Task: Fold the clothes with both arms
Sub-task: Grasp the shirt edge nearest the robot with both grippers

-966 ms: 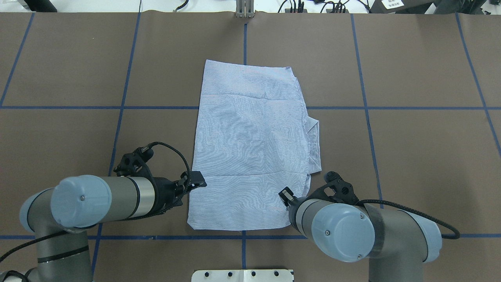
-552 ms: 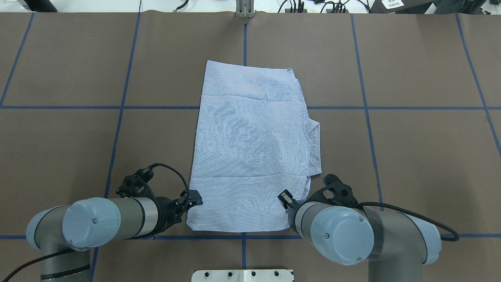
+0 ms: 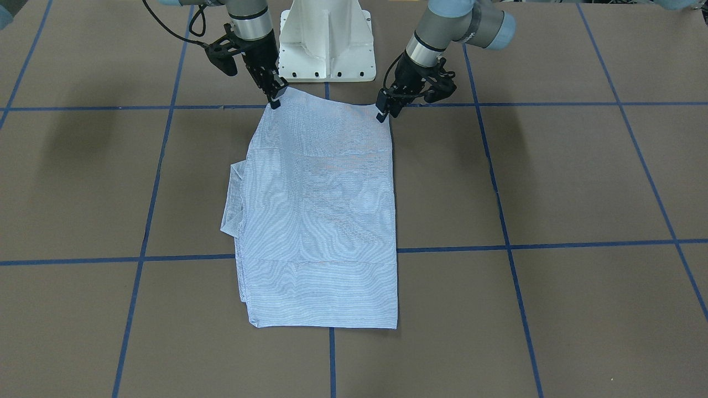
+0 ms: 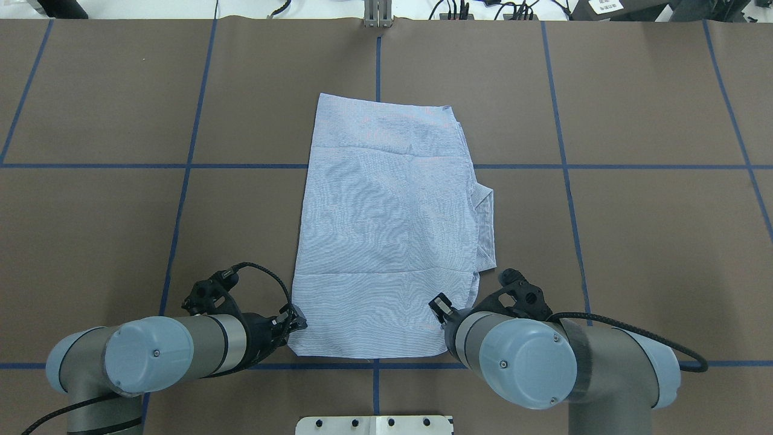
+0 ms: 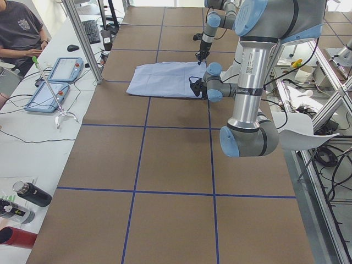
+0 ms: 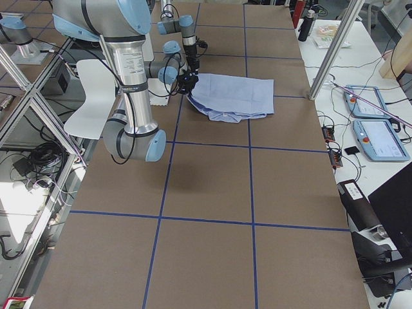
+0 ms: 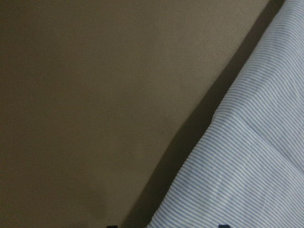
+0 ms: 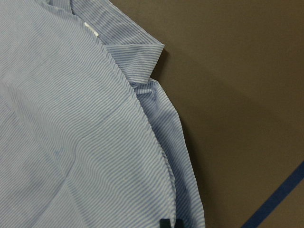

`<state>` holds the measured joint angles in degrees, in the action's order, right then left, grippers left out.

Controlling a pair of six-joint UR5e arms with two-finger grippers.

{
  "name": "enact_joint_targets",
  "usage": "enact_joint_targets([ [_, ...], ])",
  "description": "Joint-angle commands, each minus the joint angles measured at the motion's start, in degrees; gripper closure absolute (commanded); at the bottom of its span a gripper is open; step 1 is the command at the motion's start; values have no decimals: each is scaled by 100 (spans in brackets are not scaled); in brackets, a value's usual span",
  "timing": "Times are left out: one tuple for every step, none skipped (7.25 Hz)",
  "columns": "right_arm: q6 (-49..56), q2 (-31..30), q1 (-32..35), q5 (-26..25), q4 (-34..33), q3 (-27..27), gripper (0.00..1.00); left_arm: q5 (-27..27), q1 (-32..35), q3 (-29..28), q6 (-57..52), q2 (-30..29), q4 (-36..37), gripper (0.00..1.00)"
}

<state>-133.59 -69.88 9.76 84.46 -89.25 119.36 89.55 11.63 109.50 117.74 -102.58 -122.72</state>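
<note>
Brown paper crossed by blue tape lines (image 4: 181, 205) covers the table (image 4: 634, 241). At its near edge the right gripper (image 3: 275, 99) pinches the shirt (image 4: 386, 229) at the near right corner, fingers closed together on the cloth. The left gripper (image 4: 296, 323) sits at the near left corner, jaws spread, hem between them. Beyond both, the shirt lies folded flat, stretching away from the robot, its collar (image 4: 485, 223) poking out on the right side.

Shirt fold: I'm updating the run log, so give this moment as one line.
shirt: flat | left gripper: open at robot-side left corner | right gripper: shut on robot-side right corner | lift: right corner held up
</note>
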Motion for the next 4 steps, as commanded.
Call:
enact_joint_targets([
  [0,0,0,0,4,0,100,-69,-64,-16,3,-7,2,48],
  [0,9,-18,-9,-5,0,100,-69,-117,1,12,-7,2,48],
  [-9,0,-9,-9,4,9,100,-78,-178,2,47,-16,2,52],
  [-9,9,-9,-9,4,9,100,-121,-214,19,134,-16,11,70],
])
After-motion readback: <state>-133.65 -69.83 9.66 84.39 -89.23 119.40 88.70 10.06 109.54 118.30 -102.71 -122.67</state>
